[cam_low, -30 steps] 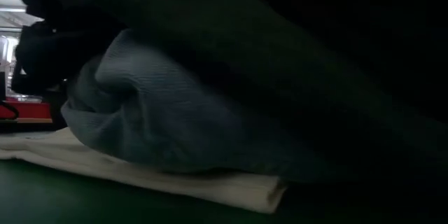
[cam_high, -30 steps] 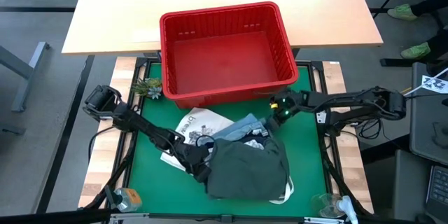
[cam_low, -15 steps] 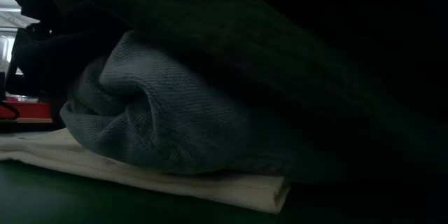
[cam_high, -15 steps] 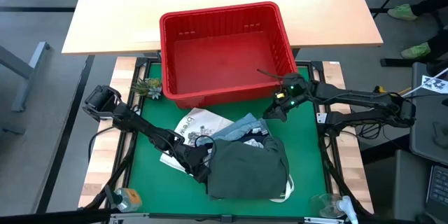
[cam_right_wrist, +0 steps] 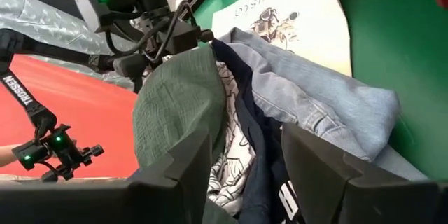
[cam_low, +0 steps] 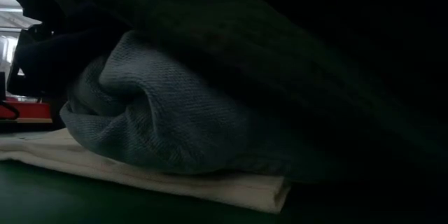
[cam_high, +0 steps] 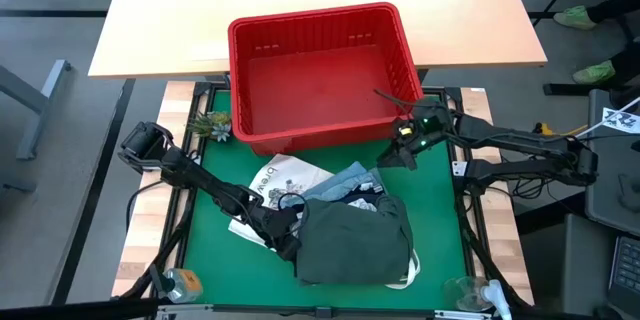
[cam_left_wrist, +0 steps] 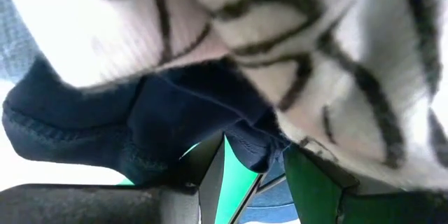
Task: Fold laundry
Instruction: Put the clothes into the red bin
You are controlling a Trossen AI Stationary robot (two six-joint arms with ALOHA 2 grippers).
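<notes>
1. My left gripper [cam_high: 287, 243] is at the near left edge of the laundry pile, buried in cloth. Its fingers [cam_left_wrist: 318, 182] stand apart, with the navy garment [cam_left_wrist: 140, 133] and the white garment with dark print [cam_left_wrist: 336, 77] pressed right before them; I cannot tell if they clamp anything.
2. The dark olive garment [cam_high: 355, 243] lies on top of the pile, on the green mat [cam_high: 440, 220].
3. The light blue denim [cam_high: 345, 182] is behind it, beside the white tote bag [cam_high: 285, 175].
4. My right gripper [cam_high: 388, 163] hovers over the mat at the far right of the pile, fingers [cam_right_wrist: 175, 175] apart, holding nothing.
5. The red basket [cam_high: 322, 70] stands farthest.
</notes>
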